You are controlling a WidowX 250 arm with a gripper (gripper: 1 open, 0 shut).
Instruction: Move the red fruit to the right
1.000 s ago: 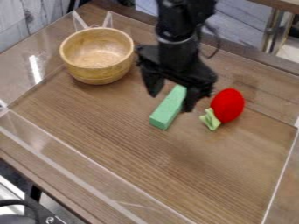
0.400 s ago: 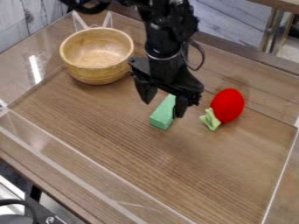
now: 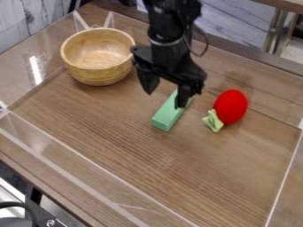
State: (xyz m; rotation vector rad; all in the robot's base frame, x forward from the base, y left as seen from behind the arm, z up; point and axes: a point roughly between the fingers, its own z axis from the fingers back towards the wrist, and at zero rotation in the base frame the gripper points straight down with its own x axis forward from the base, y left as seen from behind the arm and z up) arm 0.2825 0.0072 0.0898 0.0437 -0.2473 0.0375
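Observation:
The red fruit lies on the wooden table, right of centre, with its light green leafy stem pointing toward the front left. My gripper hangs open, pointing steeply down, to the left of the fruit and apart from it. Its black fingers straddle the far end of a long green block. Nothing is held between them.
A wooden bowl stands at the back left. Low clear plastic walls fence the table surface on all sides. The arm rises behind the gripper toward the top of the view.
The open gripper has shifted a little to the left, away from the red fruit and over the green block's far end. The fruit, block and bowl have not moved.

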